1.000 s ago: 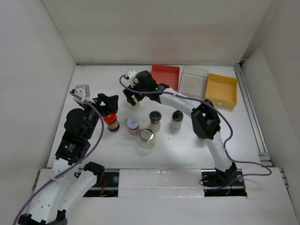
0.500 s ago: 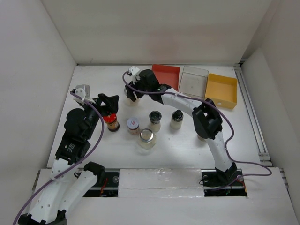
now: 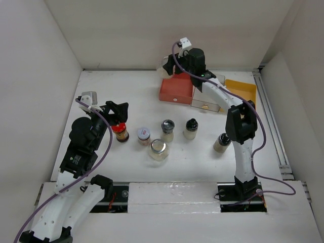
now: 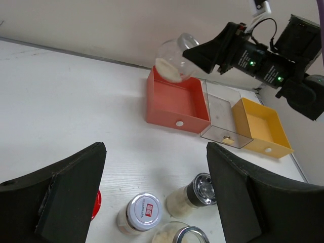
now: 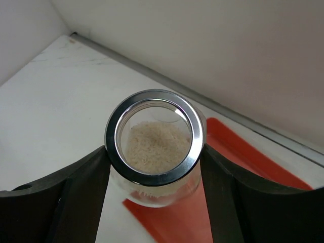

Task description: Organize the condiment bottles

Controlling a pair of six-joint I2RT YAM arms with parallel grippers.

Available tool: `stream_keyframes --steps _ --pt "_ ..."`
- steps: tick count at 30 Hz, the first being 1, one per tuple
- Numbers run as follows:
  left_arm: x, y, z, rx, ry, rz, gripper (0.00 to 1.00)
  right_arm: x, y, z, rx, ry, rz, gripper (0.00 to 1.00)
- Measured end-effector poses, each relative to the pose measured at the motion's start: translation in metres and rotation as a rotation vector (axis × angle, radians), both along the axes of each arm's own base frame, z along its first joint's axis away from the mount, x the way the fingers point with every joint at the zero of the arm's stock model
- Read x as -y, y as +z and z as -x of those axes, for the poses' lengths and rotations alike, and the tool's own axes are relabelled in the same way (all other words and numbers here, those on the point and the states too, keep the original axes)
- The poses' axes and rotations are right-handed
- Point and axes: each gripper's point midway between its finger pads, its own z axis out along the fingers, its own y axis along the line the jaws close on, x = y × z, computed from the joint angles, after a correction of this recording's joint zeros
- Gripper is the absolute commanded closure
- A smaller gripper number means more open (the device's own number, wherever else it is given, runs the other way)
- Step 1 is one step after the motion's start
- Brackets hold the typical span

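Note:
My right gripper (image 3: 174,65) is shut on a clear glass jar (image 3: 166,67) with a silver-rimmed lid and pale grains, held in the air over the far left corner of the red tray (image 3: 177,88). The jar fills the right wrist view (image 5: 154,136) between the fingers (image 5: 81,197), and shows in the left wrist view (image 4: 173,62). My left gripper (image 3: 117,112) is open and empty above the dark red-capped jar (image 3: 120,132). On the table stand a white-lidded jar (image 3: 144,135), a second clear glass jar (image 3: 158,149), two black-capped bottles (image 3: 167,130) (image 3: 191,128) and another bottle (image 3: 221,143).
A clear tray (image 3: 207,98) and a yellow tray (image 3: 242,90) stand in a row to the right of the red tray, by the back wall. A small yellowish knob is on the front of the clear tray. White walls close in the table on three sides.
My right gripper has lifted the glass jar from the table's back middle and carried it right and up, over the red tray. The red and clear trays now sit slightly nearer. The left arm has not moved.

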Motion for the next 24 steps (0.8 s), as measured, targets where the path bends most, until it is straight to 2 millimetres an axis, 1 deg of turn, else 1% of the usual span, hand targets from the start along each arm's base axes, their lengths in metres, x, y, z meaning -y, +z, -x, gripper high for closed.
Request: stream_keyframes --steps 4,7,10,13,20,24 --pt "0.0 0.0 0.0 -0.001 0.0 -0.001 0.23 0.05 0.006 -0.03 0.009 -0.09 -0.012 0.38" --pt "0.001 -0.002 -0.002 -0.009 0.0 -0.003 0.23 0.072 0.011 -0.047 0.023 -0.132 -0.021 0.38" --pt "0.002 -0.006 -0.005 -0.023 0.0 -0.009 0.23 0.085 0.006 -0.059 0.024 -0.154 -0.022 0.38" --pt "0.003 -0.009 -0.007 -0.033 0.0 -0.013 0.23 0.086 -0.008 -0.063 0.002 -0.155 -0.015 0.38" --pt "0.004 -0.013 -0.01 -0.045 0.001 -0.018 0.23 0.073 -0.05 -0.064 -0.065 -0.121 0.006 0.38" --pt "0.004 -0.013 -0.01 -0.046 0.001 -0.019 0.23 0.068 -0.071 -0.066 -0.091 -0.113 0.017 0.37"
